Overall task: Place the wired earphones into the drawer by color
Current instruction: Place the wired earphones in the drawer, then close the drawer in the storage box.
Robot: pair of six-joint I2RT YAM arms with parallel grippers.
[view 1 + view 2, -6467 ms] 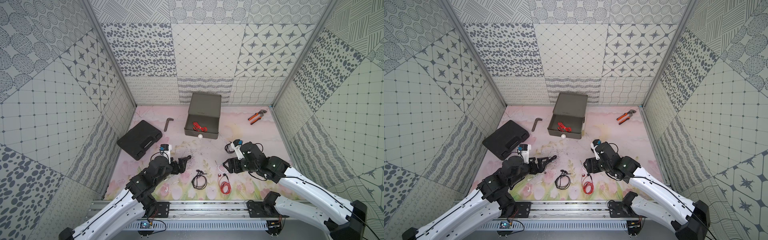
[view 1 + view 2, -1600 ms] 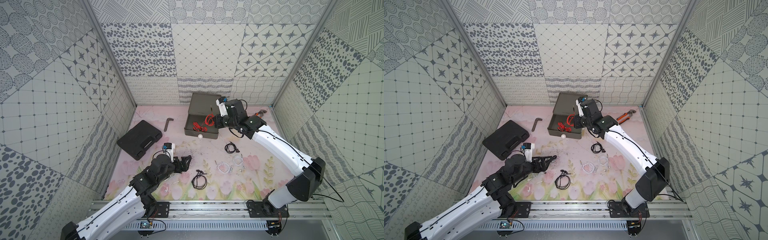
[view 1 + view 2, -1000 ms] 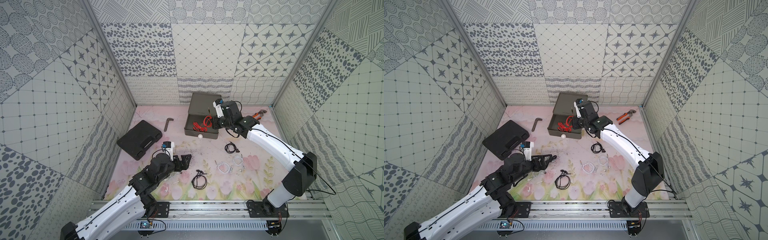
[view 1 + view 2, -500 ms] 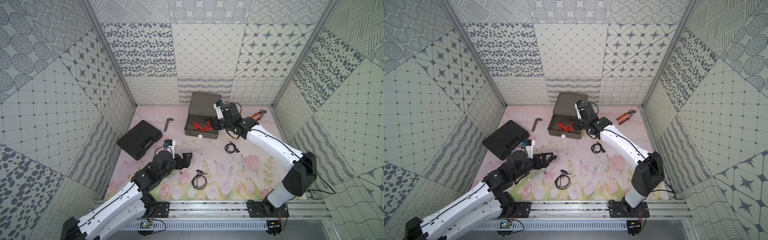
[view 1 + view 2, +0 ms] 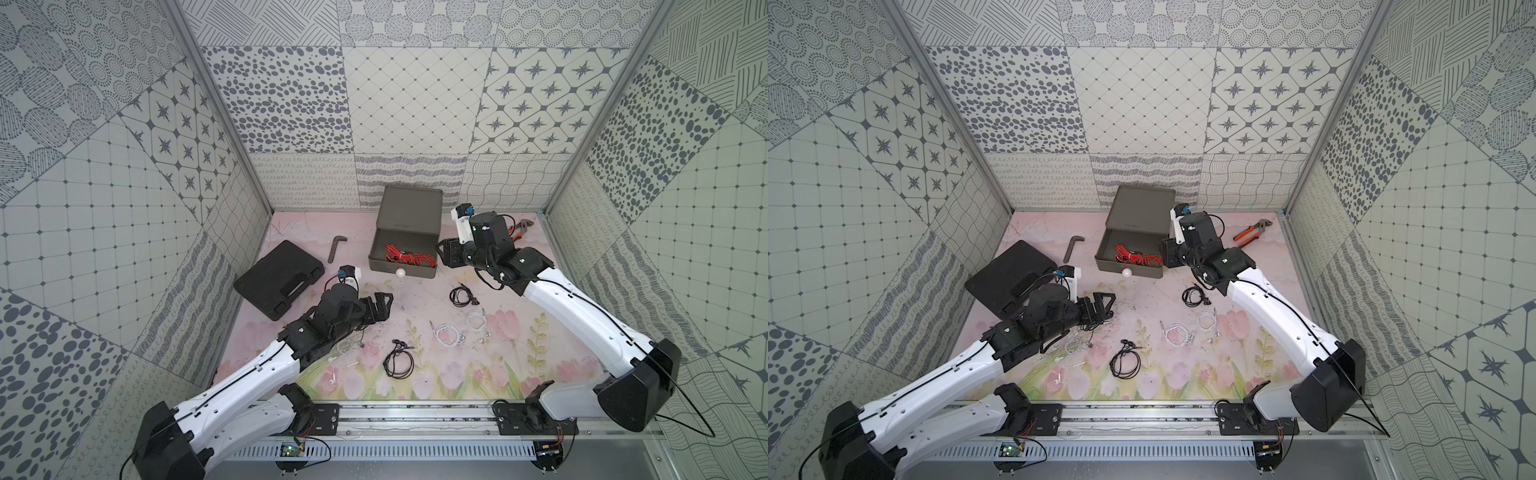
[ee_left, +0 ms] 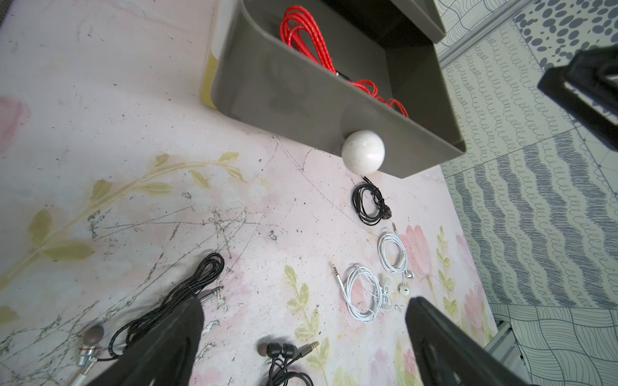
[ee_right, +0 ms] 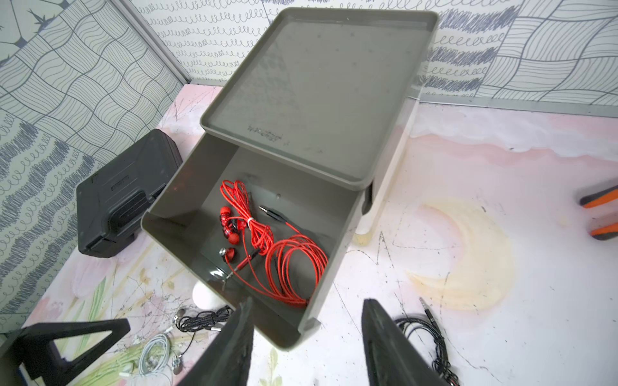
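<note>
Parted and empty, the right gripper (image 7: 307, 310) is hovering just beside the right wall of the drawer (image 5: 409, 208), whose dark grey top tier (image 7: 174, 214) is standing pulled out toward the near side. Its fingers (image 7: 230, 347) are being cut off by the edge of the right wrist view. The red earphones (image 7: 267, 240) are lying inside this tier in a loose tangle, and how many sets are in it is hard to count. The lower tiers are staying almost fully hidden under the top one; only a white side (image 7: 391, 173) and a yellow strip (image 6: 209, 73) are peeking out. The white knob (image 6: 363, 152) is sticking out from the tier's front.

The left gripper (image 6: 306, 304) is hanging wide open over the mat (image 5: 519, 332), near and left of the drawer, gripping nothing. A braided black set (image 6: 187, 290) is lying just under it, partly covered by one finger (image 6: 160, 351). A second black set (image 5: 399, 361) is lying nearer the front, and a black coil (image 5: 461, 296) is lying just near of the drawer's right corner. Two white coils (image 5: 446, 332) are lying side by side to the right. A pale bundle (image 5: 345, 345) beside the left arm is blending into the mat and is hard to make out.

In a top view the pliers (image 5: 523, 227) are showing only in part behind the right arm. The black case (image 5: 278, 282) and the hex key (image 5: 334, 247) are lying far left.
</note>
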